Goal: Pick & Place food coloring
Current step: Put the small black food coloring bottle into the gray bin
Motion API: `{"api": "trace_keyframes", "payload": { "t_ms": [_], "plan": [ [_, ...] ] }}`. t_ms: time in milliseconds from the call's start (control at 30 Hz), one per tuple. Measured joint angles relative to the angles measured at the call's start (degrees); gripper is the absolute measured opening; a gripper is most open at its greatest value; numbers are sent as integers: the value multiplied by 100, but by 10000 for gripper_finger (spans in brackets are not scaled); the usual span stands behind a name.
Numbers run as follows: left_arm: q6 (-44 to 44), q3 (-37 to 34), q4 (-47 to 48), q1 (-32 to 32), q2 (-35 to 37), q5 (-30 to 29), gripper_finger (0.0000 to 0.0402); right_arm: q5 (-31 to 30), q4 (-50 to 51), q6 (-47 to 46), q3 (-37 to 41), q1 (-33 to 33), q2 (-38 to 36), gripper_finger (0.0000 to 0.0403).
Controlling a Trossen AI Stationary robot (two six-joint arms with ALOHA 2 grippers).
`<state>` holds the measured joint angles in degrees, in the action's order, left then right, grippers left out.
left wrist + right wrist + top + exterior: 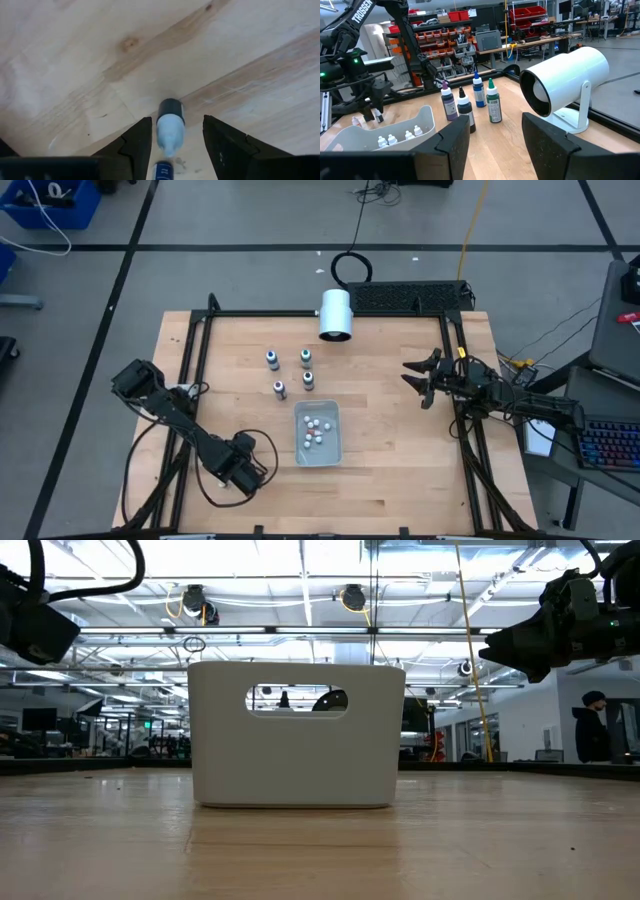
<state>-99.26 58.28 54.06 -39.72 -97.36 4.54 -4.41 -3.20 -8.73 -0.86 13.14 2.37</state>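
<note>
Four food coloring bottles (280,389) stand upright in a cluster on the wooden table's far left middle, and their coloured caps (479,90) show in the right wrist view. My left gripper (243,470) points down near the front left, beside the tray. It is open, and a further tiny bottle (169,131) with a pale body and one dark end sits between its fingers (177,121). A gap shows on each side of that bottle. My right gripper (420,380) hangs level and open over the table's right side, holding nothing (495,145).
A white tray (325,455) holding several small white pieces sits mid-table, and the low view shows it as a white bin (295,750). A large white cylinder (335,315) stands at the far edge. A black frame rail (190,380) runs along the table's sides. Bare wood lies along the front.
</note>
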Motion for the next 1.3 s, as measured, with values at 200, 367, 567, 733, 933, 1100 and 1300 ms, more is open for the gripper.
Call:
{"api": "trace_keyframes", "payload": {
  "t_ms": [200,367,567,733,933,1100,1300],
  "plan": [
    [2,0,35,2,0,0,163,0,2,0,0,-2,0,169],
    [2,0,35,1,0,0,152,0,1,0,0,-2,0,169],
    [14,0,33,0,0,0,131,0,1,0,1,-2,0,169],
    [13,0,33,0,0,4,102,0,0,0,0,-2,0,169],
    [115,0,37,64,70,4,63,-1,1,0,1,-2,0,169],
    [623,245,338,444,460,-447,63,-2,0,0,2,0,0,169],
    [2149,1127,776,1275,826,-1216,63,0,1,0,1,-2,0,169]
  ]
}}
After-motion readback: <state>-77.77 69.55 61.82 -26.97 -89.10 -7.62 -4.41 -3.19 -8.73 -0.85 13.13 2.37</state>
